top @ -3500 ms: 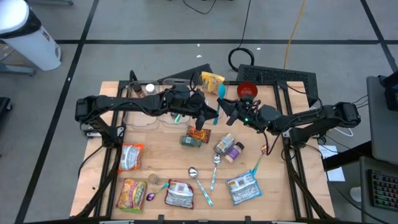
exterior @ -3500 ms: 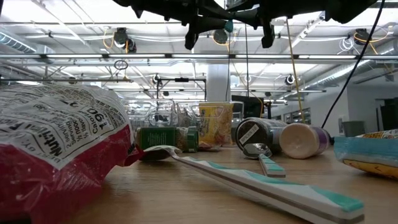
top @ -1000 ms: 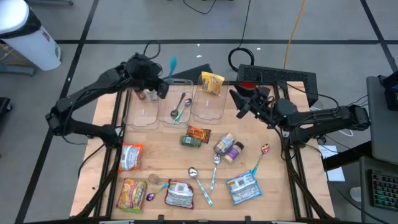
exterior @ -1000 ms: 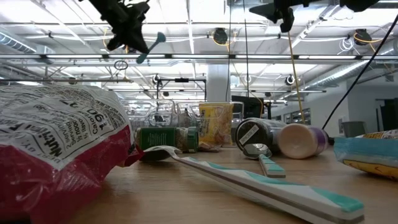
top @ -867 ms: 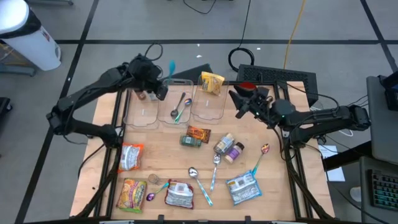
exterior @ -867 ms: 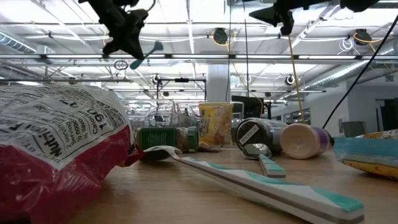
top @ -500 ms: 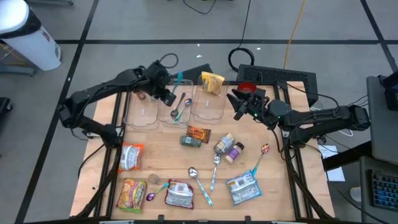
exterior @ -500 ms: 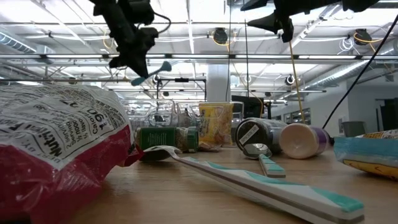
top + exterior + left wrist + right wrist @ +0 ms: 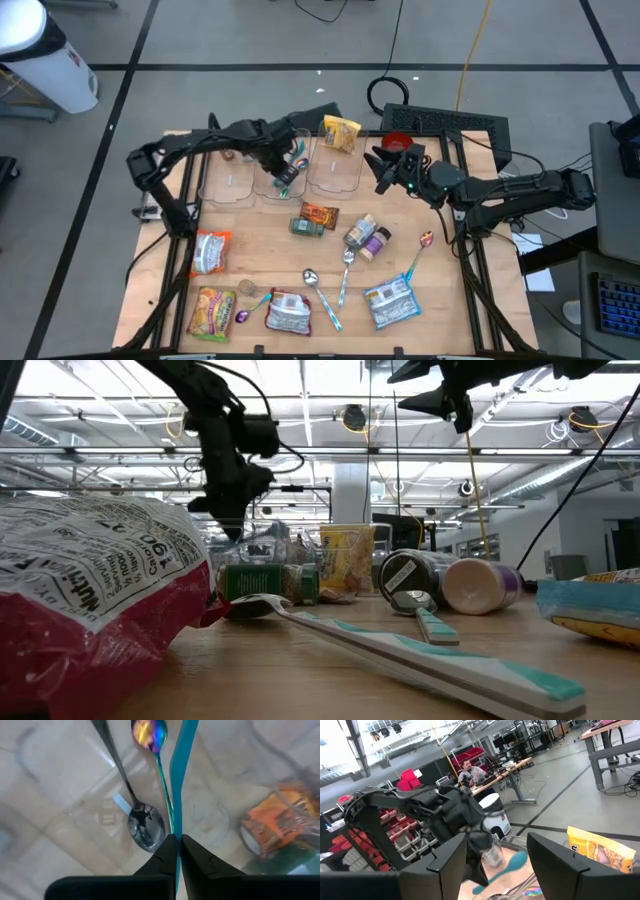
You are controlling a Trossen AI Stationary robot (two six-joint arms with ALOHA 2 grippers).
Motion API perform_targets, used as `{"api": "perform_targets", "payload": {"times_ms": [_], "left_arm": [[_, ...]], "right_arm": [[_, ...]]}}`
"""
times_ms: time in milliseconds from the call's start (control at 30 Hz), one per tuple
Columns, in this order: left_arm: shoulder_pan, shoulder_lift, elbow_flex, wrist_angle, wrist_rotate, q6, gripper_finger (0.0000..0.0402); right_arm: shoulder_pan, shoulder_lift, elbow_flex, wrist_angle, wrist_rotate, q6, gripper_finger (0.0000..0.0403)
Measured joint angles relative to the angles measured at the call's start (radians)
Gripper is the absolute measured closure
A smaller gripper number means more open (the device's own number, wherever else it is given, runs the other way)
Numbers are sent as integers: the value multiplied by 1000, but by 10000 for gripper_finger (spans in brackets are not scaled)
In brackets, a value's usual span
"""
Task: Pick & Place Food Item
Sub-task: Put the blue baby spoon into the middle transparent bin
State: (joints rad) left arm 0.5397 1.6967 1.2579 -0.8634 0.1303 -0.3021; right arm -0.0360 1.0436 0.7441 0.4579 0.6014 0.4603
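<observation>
Down from its raised spot, my left end effector now pinches the teal spoon over the middle clear container on the tabletop. Right end effector hovers half-open, empty, near the yellow snack bag.

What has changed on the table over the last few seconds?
The left gripper, shut on a teal utensil, swung left from the table's middle and lowered it over the middle clear container, where two spoons lie. The right gripper drew back to the right, open and empty. The packets and bottles stayed put.
</observation>
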Motion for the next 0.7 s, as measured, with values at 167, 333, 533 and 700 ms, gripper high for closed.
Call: {"api": "perform_targets", "payload": {"times_ms": [167, 333, 533, 700], "left_arm": [[-14, 58, 0, 1, 0, -2, 388], [-13, 85, 0, 1, -43, -8, 382], [-1, 98, 0, 5, -49, -37, 393], [0, 98, 0, 9, -48, -44, 376]], "right_arm": [[0, 0, 0, -22, 0, 0, 202], [0, 0, 0, -38, 0, 0, 202], [0, 0, 0, -46, 0, 0, 202], [0, 0, 0, -52, 0, 0, 202]]}}
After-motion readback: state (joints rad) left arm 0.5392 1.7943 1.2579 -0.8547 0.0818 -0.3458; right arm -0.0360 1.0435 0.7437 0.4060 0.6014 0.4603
